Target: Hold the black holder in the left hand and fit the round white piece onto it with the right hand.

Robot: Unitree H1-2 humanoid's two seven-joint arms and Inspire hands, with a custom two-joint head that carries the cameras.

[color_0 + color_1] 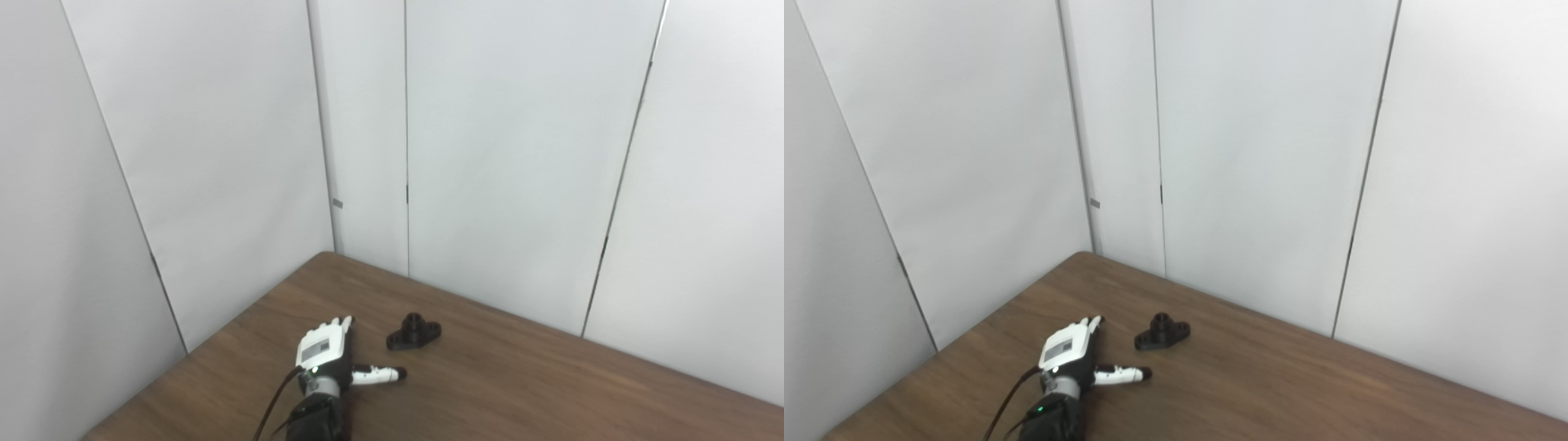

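The black holder (413,331) lies flat on the brown table (520,380), with a short round boss sticking up between two flanges. It also shows in the right eye view (1162,331). My left hand (327,352) rests low over the table, just left of the holder and apart from it. Its fingers point away from me and its thumb (380,374) sticks out to the right. It is open and holds nothing. The round white piece is not in view. My right hand is not in view.
White wall panels (490,153) close the table's far-left and far-right edges, meeting at a corner behind the holder. A black cable (275,398) runs along my left forearm.
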